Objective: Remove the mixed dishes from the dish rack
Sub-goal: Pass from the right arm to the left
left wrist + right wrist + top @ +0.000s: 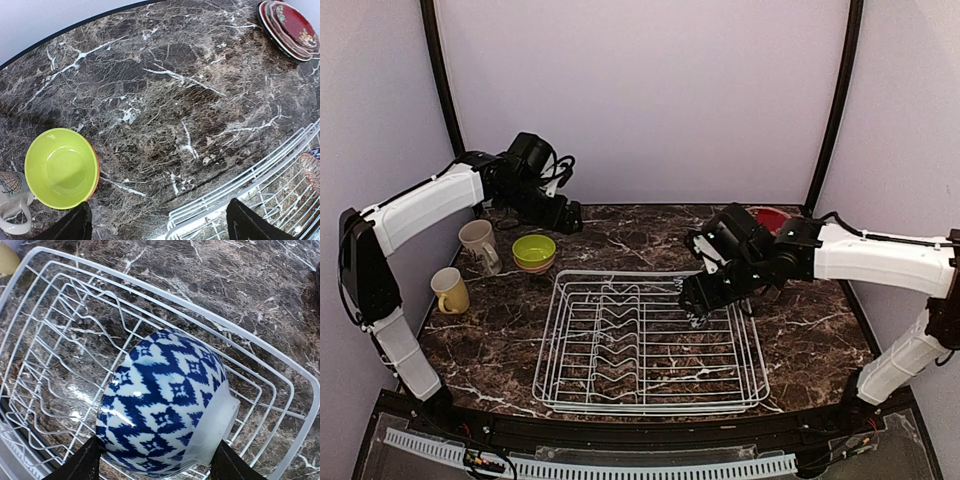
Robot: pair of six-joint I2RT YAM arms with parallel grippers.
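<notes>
The white wire dish rack (650, 345) lies at the table's centre. My right gripper (704, 302) hangs over its right rear part, shut on a navy-zigzag bowl (165, 405) held on its side between both fingers (82, 465), just above the rack's wires (50, 305). My left gripper (570, 216) is open and empty, above the table behind the rack's left rear corner (240, 195). Just left of it sits the lime bowl (60, 167), stacked on a pinkish bowl (534, 266).
A cream mug (478, 243) and a yellow mug (450, 290) stand left of the rack. A stack of plates with a red one on top (290, 30) sits at the back right (772, 217). The enclosure's walls close off the table behind.
</notes>
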